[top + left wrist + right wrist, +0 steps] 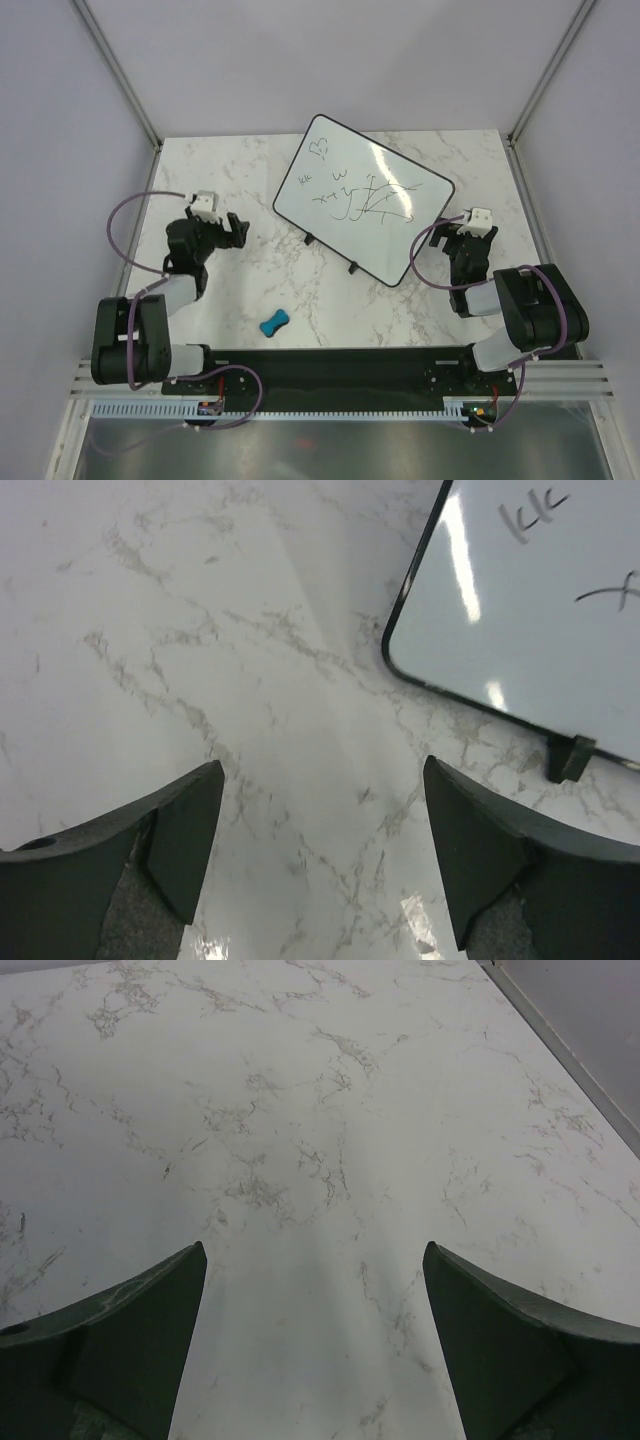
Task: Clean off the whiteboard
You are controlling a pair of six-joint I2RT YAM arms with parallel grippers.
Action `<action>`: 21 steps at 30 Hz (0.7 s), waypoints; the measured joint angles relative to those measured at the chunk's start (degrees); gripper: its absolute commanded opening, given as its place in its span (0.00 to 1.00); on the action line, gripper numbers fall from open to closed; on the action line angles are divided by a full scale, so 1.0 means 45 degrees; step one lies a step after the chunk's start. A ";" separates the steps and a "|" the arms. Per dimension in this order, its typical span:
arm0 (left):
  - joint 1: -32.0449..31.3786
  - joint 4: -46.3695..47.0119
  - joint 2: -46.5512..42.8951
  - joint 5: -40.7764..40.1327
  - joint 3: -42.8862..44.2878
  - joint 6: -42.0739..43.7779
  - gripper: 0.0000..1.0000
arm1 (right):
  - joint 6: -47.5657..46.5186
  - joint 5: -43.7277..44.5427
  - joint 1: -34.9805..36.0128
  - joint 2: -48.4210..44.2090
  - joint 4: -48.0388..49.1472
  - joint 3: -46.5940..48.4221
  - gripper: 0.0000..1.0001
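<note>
The whiteboard [362, 198] stands tilted on small black feet at the middle back of the marble table, with dark marker scribbles across its glossy face. Its near-left corner [520, 600] and one foot show in the left wrist view. My left gripper [235, 228] hovers to the left of the board, open, with only bare marble between its fingers [322, 763]. By the board's right corner my right gripper [452, 228] is also open and empty over marble [314, 1245]. The whiteboard is out of the right wrist view.
A small blue bone-shaped eraser [273, 322] lies on the table near the front edge, between the two arms and closer to the left one. Metal posts and grey walls [100, 150] enclose the table on three sides.
</note>
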 measured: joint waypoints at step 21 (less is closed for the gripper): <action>-0.7907 -1.7913 -0.1462 -0.0787 0.6047 0.4299 0.88 | 0.1569 0.2293 -0.0010 -0.3764 -0.8417 0.3201 0.95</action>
